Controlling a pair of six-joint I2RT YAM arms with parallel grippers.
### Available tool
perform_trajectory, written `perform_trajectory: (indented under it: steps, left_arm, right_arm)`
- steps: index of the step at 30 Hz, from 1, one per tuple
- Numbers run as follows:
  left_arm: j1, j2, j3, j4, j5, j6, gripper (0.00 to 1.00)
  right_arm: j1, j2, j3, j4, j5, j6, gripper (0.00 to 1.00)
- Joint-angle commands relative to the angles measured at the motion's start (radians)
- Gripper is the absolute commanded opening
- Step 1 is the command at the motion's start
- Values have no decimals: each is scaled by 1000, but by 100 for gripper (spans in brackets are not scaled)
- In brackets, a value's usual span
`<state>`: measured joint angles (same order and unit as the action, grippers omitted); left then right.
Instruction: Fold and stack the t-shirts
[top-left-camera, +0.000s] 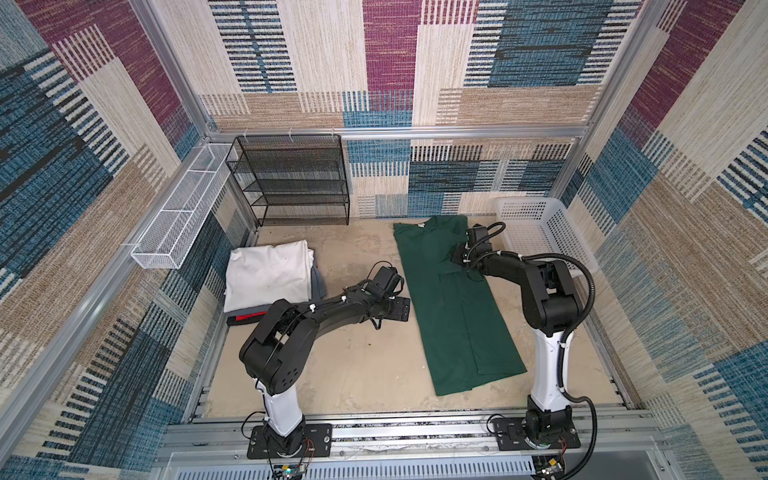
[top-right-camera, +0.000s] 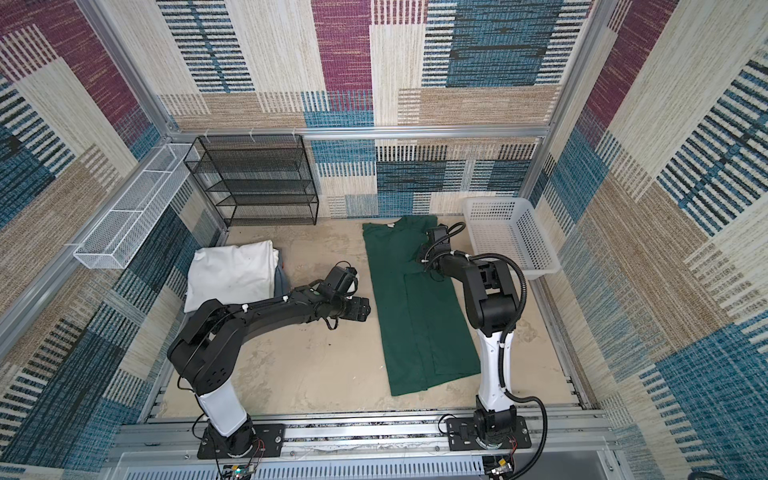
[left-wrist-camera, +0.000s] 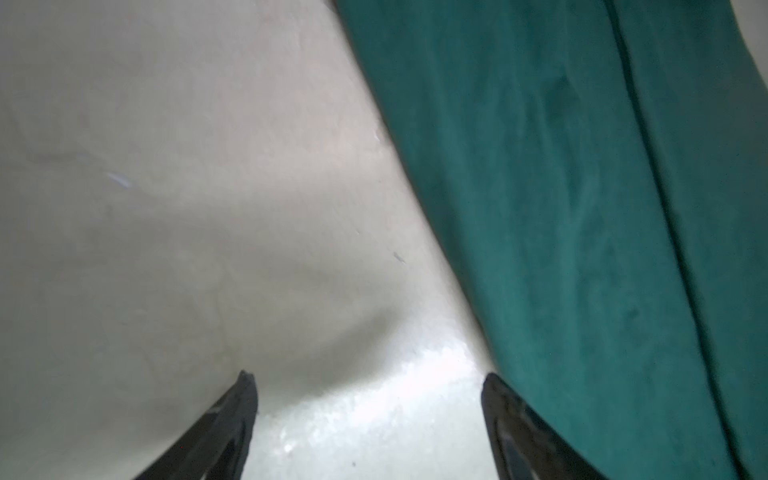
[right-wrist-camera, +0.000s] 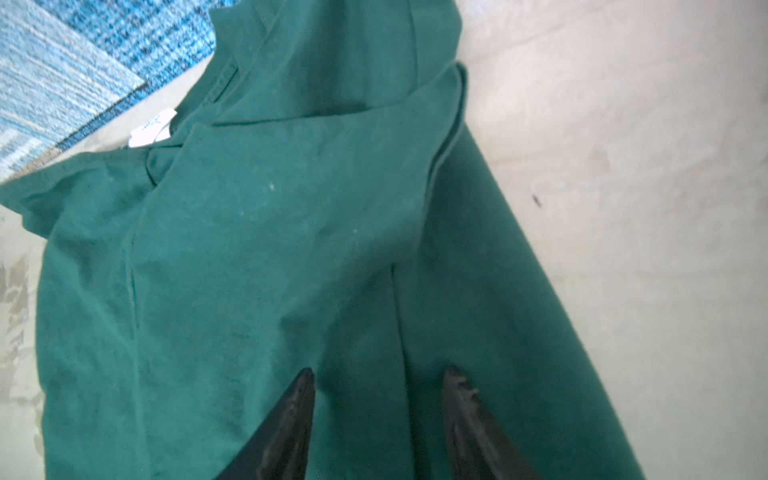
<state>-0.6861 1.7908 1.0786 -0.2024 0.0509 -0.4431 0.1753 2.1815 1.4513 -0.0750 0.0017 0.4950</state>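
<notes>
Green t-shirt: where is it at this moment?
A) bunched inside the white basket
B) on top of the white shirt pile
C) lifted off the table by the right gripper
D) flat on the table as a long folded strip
D: in both top views the green t-shirt lies flat on the table as a long folded strip, outside the white plastic basket and apart from the folded white t-shirt.
</notes>
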Motion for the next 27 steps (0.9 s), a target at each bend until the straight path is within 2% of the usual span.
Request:
perform_trajectory:
  steps: [1,10,11,16,27]
  left_arm:
    - [-29,-18,-18,36,35,-32,86]
    - [-86,-15,-24,49,58,-52,85]
    - [-95,-8,-15,46,63,-51,85]
    - [-137,17,43,-5,60,-38,85]
    - [-153,-14,63,-113,133,-86,86]
  right_arm:
    - [-6,48,29,-158,-40,56,52]
    - [-7,95,121,-158,-100,103,52]
    - [-7,88,117,-155,-119,90,55]
    - [-6,-63,-16,-96,-140,68,99]
    - [-14,-417,-274,-143,-35,-2,99]
